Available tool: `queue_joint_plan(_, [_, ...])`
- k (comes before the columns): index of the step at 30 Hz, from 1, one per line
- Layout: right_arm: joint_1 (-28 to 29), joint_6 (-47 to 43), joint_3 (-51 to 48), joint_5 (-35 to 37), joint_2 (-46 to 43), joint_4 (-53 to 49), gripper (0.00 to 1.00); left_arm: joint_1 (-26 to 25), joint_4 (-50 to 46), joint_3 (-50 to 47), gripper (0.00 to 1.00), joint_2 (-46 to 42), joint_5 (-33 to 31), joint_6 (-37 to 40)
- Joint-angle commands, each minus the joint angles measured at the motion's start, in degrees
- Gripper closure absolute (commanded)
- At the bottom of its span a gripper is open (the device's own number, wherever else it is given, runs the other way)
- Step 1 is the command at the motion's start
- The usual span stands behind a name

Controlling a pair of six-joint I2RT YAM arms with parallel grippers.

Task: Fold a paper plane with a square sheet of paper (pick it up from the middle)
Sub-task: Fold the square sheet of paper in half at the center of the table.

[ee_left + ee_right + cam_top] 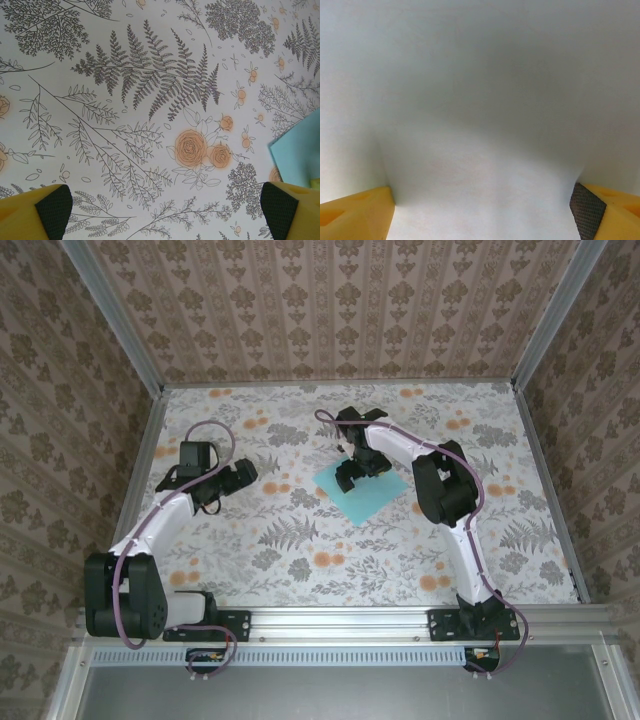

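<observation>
The square sheet of paper lies flat on the floral tabletop, right of the middle, turned like a diamond. My right gripper points down onto its middle. In the right wrist view the pale paper spreads right across, and my right gripper stands with jaws wide apart, fingertips pressed on the sheet, which lies flat between them. My left gripper hovers open to the left of the sheet. In the left wrist view it has nothing between its fingers, and a corner of the paper lies at the right edge.
The floral tabletop is walled on three sides by patterned panels with metal posts. An aluminium rail carrying both arm bases runs along the near edge.
</observation>
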Motion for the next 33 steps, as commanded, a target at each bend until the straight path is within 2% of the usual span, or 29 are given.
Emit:
queue_joint_plan(1, [-1.1, -1.2, -1.8, 1.0, 6.0, -2.8, 0.11, -0.5, -1.2, 1.8, 0.00, -0.2, -0.1, 0.0])
queue_joint_plan(7, [-1.8, -1.0, -1.1, 1.0, 5.1, -2.9, 0.16, -0.5, -0.8, 1.9, 0.00, 0.5, 0.2, -0.1])
queue_joint_plan(10, [-1.8, 0.4, -1.1, -1.2, 2.7, -2.3, 0.23, -0.5, -0.4, 2.0, 0.00, 0.8, 0.7, -0.5])
queue_joint_plan(12, [-1.7, 2.4, -1.8, -3.9, 0.3, -1.0, 0.32, -0.6, 0.1, 1.8, 0.00, 0.9, 1.4, -0.9])
queue_joint_plan(15, [-1.8, 7.0, -4.6, -10.7, -4.4, 2.5, 0.47, -1.3, 1.5, 1.2, 0.00, 1.2, 3.3, -2.0])
queue_joint_plan(17, [-1.6, 11.1, -8.4, -18.3, -8.6, 6.3, 0.56, -2.4, 3.0, 0.7, 0.00, 1.8, 5.3, -3.5])
queue_joint_plan(20, [-1.4, 19.1, -16.9, -29.4, -15.6, 17.0, 0.66, -5.1, 5.8, 0.2, 0.00, 3.2, 7.9, -6.0])
queue_joint_plan(23, [-1.4, 29.7, -27.9, -39.5, -22.3, 33.4, 0.68, -8.8, 9.9, 0.0, 0.02, 5.2, 10.3, -9.6])
queue_joint_plan(26, [-1.3, 38.9, -36.4, -43.3, -26.1, 46.3, 0.69, -12.5, 14.6, -0.1, 0.03, 7.4, 12.7, -13.0])
queue_joint_plan(28, [-1.3, 41.5, -39.2, -43.0, -26.6, 49.9, 0.69, -14.6, 17.4, -0.1, 0.04, 8.5, 13.5, -14.9])
queue_joint_plan(33, [-1.4, 41.7, -42.0, -40.8, -24.5, 51.0, 0.66, -17.4, 24.2, -1.4, 0.06, 11.2, 14.2, -20.7])
